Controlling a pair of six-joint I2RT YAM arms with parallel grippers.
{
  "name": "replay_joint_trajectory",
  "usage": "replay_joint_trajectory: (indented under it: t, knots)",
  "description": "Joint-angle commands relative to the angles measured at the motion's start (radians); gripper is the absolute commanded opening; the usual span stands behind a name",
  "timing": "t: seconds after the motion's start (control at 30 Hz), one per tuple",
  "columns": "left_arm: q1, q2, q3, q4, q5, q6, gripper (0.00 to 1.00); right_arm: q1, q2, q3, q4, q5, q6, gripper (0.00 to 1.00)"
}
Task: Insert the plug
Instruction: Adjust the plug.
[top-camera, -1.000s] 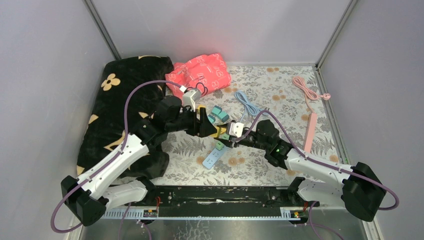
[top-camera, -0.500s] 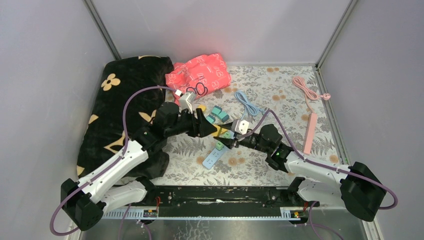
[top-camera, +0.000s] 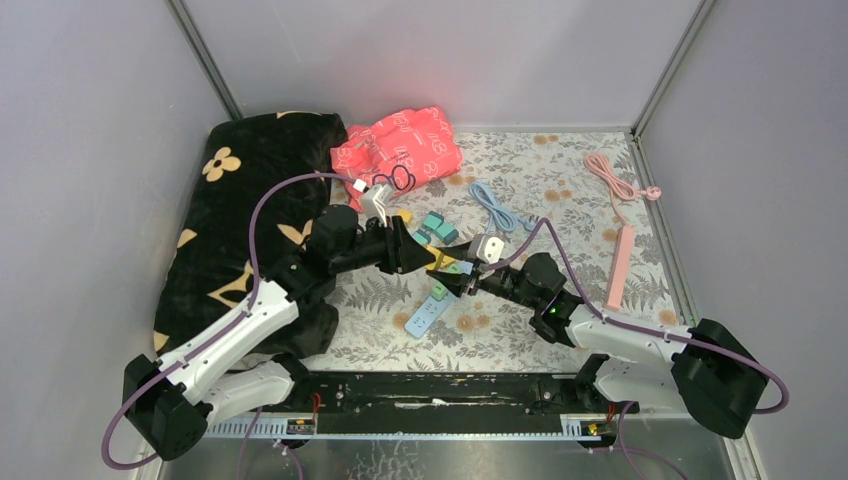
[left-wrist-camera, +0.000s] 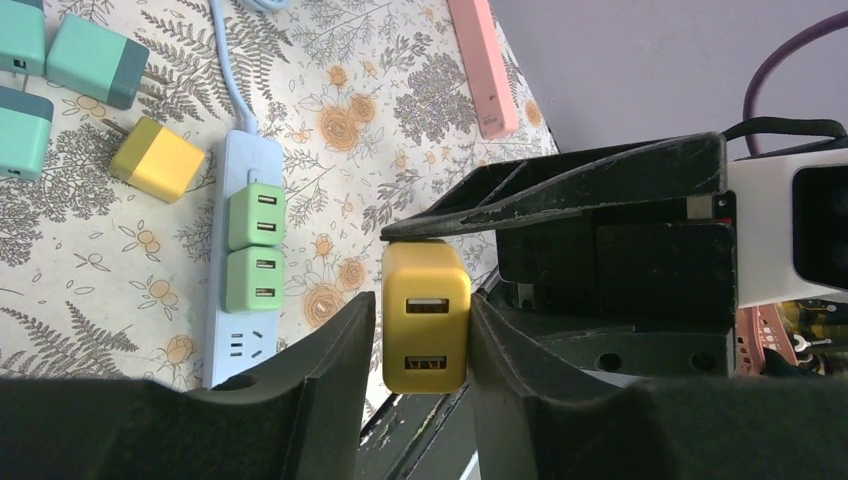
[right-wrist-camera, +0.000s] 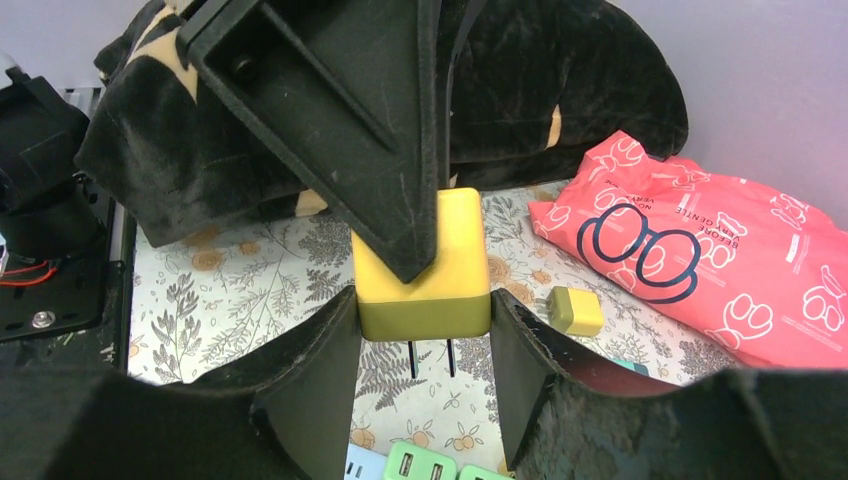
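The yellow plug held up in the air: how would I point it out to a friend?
Start at the flowery tablecloth, then look where the left fingers and right fingers meet above it. The yellow plug sits raised between them; a second yellow plug lies flat beside teal plugs.

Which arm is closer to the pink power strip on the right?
Right. The right arm lies close beside the pink power strip; the left arm is across the mat, by the black blanket.
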Motion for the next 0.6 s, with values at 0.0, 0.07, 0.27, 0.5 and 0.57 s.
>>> replay_joint_trajectory:
  t: [0.0, 0.07, 0.27, 0.5, 0.57]
  knots:
    - [0.002, -0.003, -0.018, 0.064, 0.028, -0.015, 0.46, 0.010, 0.004, 0.003, 0.128, 0.027, 0.031, 0.09]
    - [0.002, -0.010, -0.021, 0.066, 0.028, -0.014, 0.43, 0.009, 0.007, 0.002, 0.138, 0.029, 0.037, 0.09]
    - [0.001, -0.019, -0.016, 0.046, 0.010, 0.011, 0.19, 0.011, 0.016, -0.002, 0.141, 0.025, 0.056, 0.14]
    - [0.001, -0.009, 0.029, -0.051, -0.045, 0.088, 0.02, 0.011, -0.002, -0.036, 0.147, 0.050, 0.145, 0.36]
    - [0.000, -0.008, 0.047, -0.094, -0.076, 0.120, 0.00, 0.011, -0.013, -0.049, 0.143, 0.073, 0.190, 0.42]
